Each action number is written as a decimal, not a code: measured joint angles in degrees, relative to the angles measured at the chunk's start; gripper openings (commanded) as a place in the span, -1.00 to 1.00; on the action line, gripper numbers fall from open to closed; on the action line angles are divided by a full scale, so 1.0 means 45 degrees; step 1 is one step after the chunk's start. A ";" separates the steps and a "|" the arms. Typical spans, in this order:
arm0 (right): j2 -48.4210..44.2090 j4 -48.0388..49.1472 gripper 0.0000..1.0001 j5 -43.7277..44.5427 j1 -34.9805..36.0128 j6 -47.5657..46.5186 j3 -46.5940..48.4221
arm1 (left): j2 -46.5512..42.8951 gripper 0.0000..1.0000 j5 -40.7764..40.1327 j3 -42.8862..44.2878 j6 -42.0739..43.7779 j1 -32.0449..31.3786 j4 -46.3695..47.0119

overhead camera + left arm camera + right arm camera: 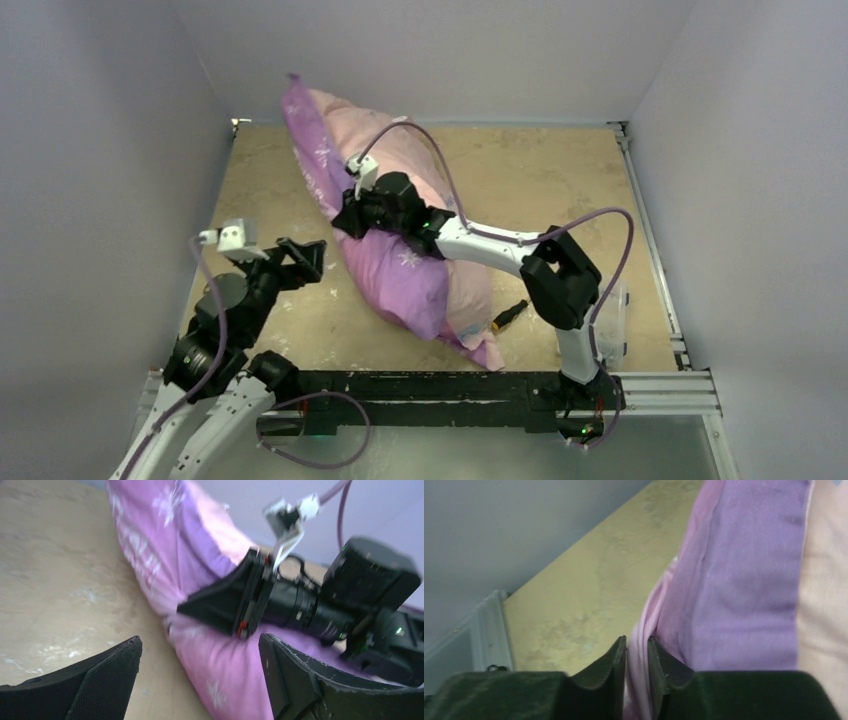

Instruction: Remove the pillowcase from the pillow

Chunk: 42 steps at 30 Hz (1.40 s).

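The pillowcase (395, 265), purple on its left face and pale pink on its right, covers the pillow and lies diagonally across the middle of the table. The white pillow itself is hidden inside it. My right gripper (348, 218) is shut on a fold of the pillowcase at its left edge; in the right wrist view the pink fabric (664, 605) is pinched at the right gripper (637, 647). My left gripper (312, 262) is open and empty, just left of the pillowcase. In the left wrist view the left gripper (200, 665) frames the purple pillowcase (225, 680) and the right gripper (220, 602).
A small screwdriver (509, 314) with a yellow band lies on the table by the pillowcase's near right end. A clear plastic container (612, 325) stands at the right near edge. Grey walls enclose the tan tabletop (540, 170).
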 measured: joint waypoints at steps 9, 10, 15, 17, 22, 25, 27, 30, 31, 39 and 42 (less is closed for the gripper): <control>-0.0262 -0.0457 0.98 -0.0408 0.0879 0.0345 0.1511 | -0.2943 0.75 -0.2652 -0.0073 0.0078 0.0000 -0.0593; -0.0563 -0.0529 0.98 -0.0199 0.0845 0.0335 0.1511 | -0.2934 0.75 -0.2764 -0.0087 0.0083 0.0000 -0.0651; -0.2453 -0.0709 0.98 0.0928 0.0690 0.0384 0.1098 | -0.2181 0.76 -0.2832 -0.0151 0.0053 0.0000 -0.0845; -0.3381 -0.0792 0.98 0.1506 0.0661 0.0437 0.0529 | -0.1579 0.76 -0.2701 -0.0151 0.0058 0.0000 -0.0855; -0.5207 -0.1219 0.98 0.2516 0.0646 0.0704 -0.1608 | 0.0151 0.76 -0.1812 -0.0175 0.0097 0.0005 -0.0831; -0.5926 -0.1535 0.98 0.2807 0.0646 0.1010 -0.3347 | 0.1059 0.75 -0.1180 -0.0185 0.0087 0.0005 -0.0733; -0.6314 -0.1948 0.98 0.2900 0.0646 0.1263 -0.4405 | 0.1690 0.76 -0.0792 -0.0199 0.0049 0.0005 -0.0573; -0.6887 -0.2404 0.98 0.2929 0.0646 0.1622 -0.5751 | 0.2696 0.76 -0.0219 -0.0199 -0.0034 0.0005 -0.0155; -0.7077 -0.2409 0.98 0.2871 0.0646 0.1695 -0.6062 | 0.3041 0.76 -0.0083 -0.0199 -0.0049 0.0005 0.0034; -0.7276 -0.1996 0.98 0.2720 0.0646 0.1914 -0.6577 | 0.7062 0.83 -0.0282 0.1695 0.0049 0.0005 0.0670; -0.7276 -0.1846 0.98 0.2671 0.0646 0.1943 -0.6645 | 0.9292 0.83 -0.0432 0.3512 0.0476 0.0024 0.1093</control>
